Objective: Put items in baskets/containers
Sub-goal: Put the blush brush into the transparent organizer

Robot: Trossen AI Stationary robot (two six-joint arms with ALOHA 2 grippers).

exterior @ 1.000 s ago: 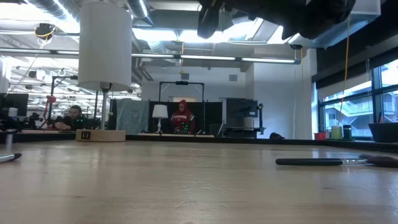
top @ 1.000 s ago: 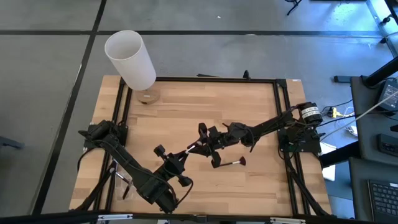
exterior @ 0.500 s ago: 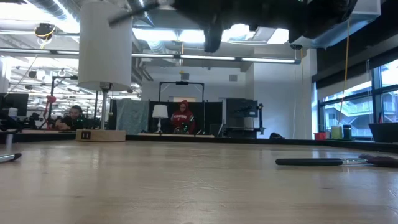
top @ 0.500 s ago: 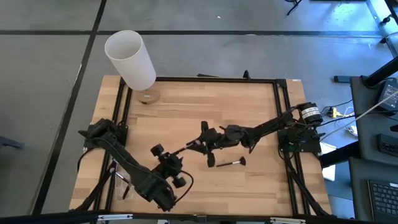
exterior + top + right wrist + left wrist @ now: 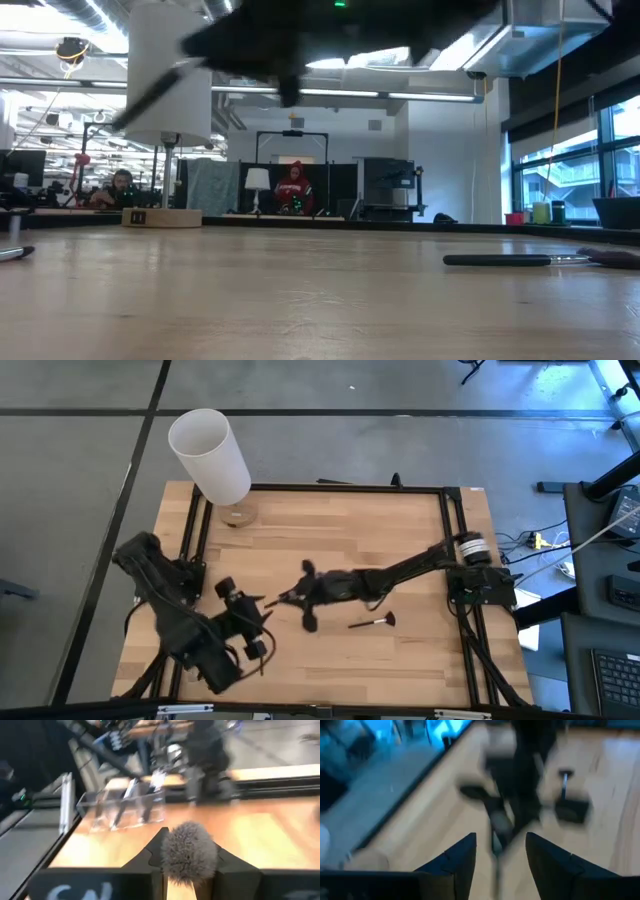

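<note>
My right gripper (image 5: 292, 598) reaches over the table's middle, shut on a thin makeup brush (image 5: 275, 601). The brush's grey tuft (image 5: 189, 851) sits between the fingers and its handle (image 5: 150, 95) sticks out toward the left arm. My left gripper (image 5: 256, 610) stands open just beyond that handle's free end. In the left wrist view the handle (image 5: 495, 860) shows in the gap between the left fingers. The see-through container (image 5: 125, 807) holds several brushes near the left rail. Another brush (image 5: 372, 622) lies flat on the wood. My right gripper pinches the brush between its two fingers close to the tuft end (image 5: 189, 865); the tuft hides the exact place. The fingers come nearly level from the table's right and lie along the brush. The brush is lifted clear of the table, its handle slanting out ahead.
A tall white cylinder (image 5: 210, 455) stands on a round wooden foot (image 5: 237, 517) at the far left corner. Black frame rails (image 5: 195, 550) run along the table's edges. Bare wood lies in front of and behind the arms. People sit in the room beyond the table.
My left gripper has opened and let go of the brush handle, then drawn back toward the table's left edge and risen. My right gripper has kept the brush and gone toward the left with it, sinking a little and tipping closer to level.
</note>
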